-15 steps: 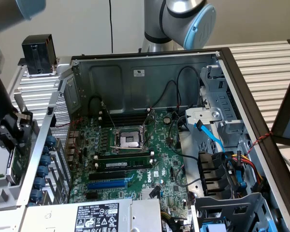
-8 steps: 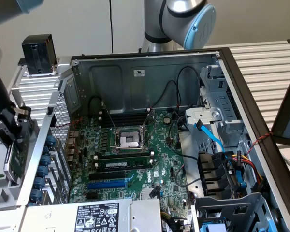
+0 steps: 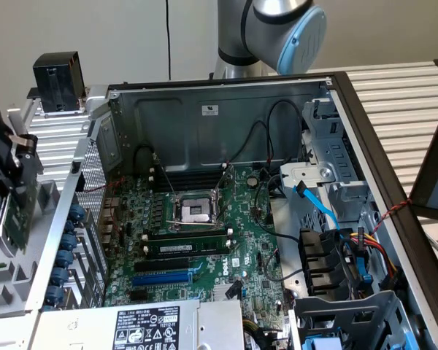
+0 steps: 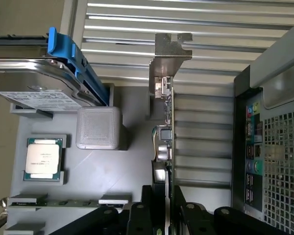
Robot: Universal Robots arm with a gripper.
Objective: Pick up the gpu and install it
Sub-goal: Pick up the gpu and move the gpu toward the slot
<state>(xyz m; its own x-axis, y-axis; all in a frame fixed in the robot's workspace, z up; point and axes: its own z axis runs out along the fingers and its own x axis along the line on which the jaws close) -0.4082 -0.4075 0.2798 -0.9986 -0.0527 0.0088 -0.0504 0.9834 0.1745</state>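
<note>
Wrist view: fingers (image 4: 144,215) tight on the edge-on gpu (image 4: 163,134), its near end behind them.

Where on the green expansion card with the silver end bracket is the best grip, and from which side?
Pinch the green expansion card across its two flat faces, coming in over a thin edge, as the gripper does, leaving the silver bracket free.

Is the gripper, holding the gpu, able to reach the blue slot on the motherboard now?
Probably yes, from above. The gripper holds the gpu outside the case; the perforated rear wall stands between them, but the blue slot lies uncovered, with no cable across it.
</note>
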